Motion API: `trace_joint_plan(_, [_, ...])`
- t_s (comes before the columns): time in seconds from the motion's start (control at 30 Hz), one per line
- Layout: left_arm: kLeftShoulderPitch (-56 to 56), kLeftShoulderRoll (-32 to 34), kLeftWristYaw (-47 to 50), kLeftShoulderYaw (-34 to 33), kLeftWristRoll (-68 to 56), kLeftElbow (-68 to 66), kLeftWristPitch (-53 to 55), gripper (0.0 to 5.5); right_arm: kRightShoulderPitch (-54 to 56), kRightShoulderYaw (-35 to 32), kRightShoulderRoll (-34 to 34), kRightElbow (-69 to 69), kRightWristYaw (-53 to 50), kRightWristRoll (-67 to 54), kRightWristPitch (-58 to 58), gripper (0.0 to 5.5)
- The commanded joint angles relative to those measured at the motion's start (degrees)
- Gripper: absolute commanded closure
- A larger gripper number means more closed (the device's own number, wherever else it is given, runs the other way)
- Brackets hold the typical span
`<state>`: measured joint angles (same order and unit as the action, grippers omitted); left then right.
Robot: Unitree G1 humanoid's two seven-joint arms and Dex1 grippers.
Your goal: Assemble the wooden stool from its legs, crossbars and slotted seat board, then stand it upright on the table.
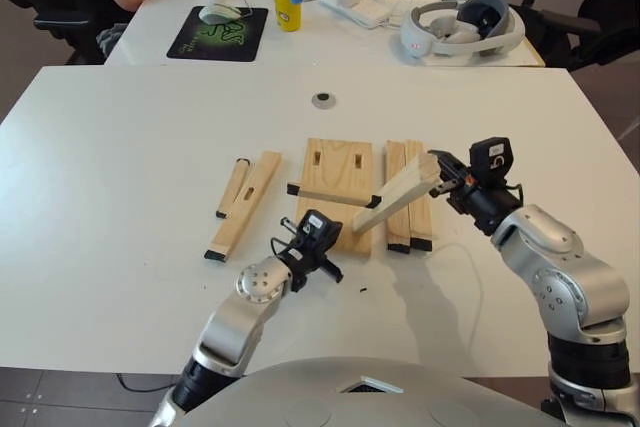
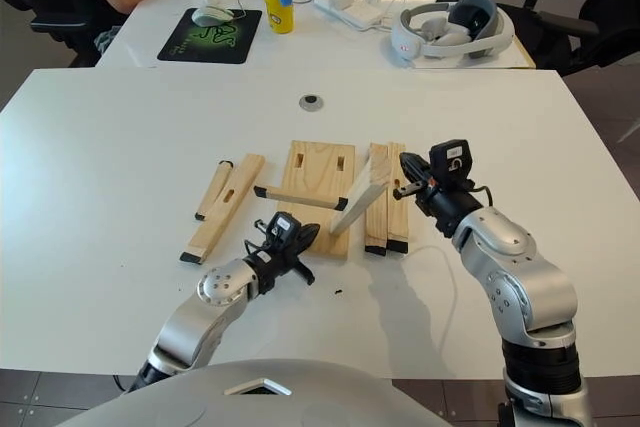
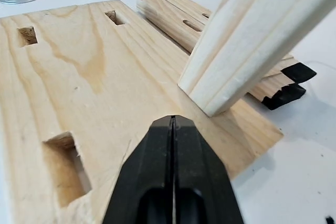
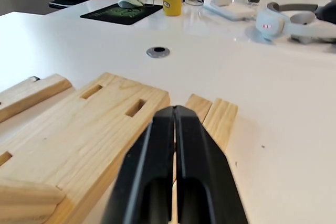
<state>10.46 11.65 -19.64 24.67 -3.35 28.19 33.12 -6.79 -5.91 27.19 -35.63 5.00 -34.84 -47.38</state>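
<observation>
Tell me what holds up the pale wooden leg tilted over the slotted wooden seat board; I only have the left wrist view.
Observer: The pale wooden leg has its raised end at the right gripper, right of the slotted wooden seat board.
Operator: Anything on the board behind it?
Observer: A thin wooden crossbar with dark ends is in the air above it.
Operator: Other parts?
Observer: A second wooden leg and a short wooden bar lie left of the board.

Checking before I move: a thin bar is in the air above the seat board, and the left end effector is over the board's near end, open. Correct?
No: the left end effector is shut, not open, as the left wrist view shows. The rest holds: it is over the near end of the seat board, and a thin bar is in the air above it.
</observation>
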Motion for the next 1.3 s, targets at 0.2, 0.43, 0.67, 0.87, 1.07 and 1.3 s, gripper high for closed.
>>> trace_joint_plan(0.2, [-13.5, -4.0, 3.4, -10.7, -3.5, 11.6, -0.8, 5.50, -7.7, -1.2, -7.3, -9.0, -8.5, -1.6, -10.2, 5.11])
trace_joint_plan(0.43, [-6.8, 4.8, -0.4, -7.1, 0.5, 6.6, -2.4, 5.50, -5.7, -1.3, -10.3, -10.4, -9.8, -2.8, -15.6, 4.09])
trace_joint_plan(0.67, [1.2, 18.6, -7.4, 2.1, 7.9, 0.4, -1.4, 5.50, -1.9, 0.1, -8.8, -9.9, -7.7, -0.7, -15.0, 3.13])
trace_joint_plan(0.87, [1.8, 22.4, -16.9, 0.2, 0.4, 5.4, -4.1, 5.50, -2.3, 0.6, -12.1, -10.6, -10.0, -0.5, -17.7, 2.21])
trace_joint_plan(1.07, [-6.5, 20.5, -21.9, -9.3, -12.7, 8.9, -0.5, 5.50, -4.6, 0.0, -19.0, -10.9, -14.3, 0.3, -21.9, 1.25])
trace_joint_plan(1.3, [-12.0, 13.3, -13.8, -14.7, -21.4, 11.8, 7.5, 5.50, -2.9, -3.1, -24.7, -10.1, -15.1, -0.5, -26.7, 0.21])
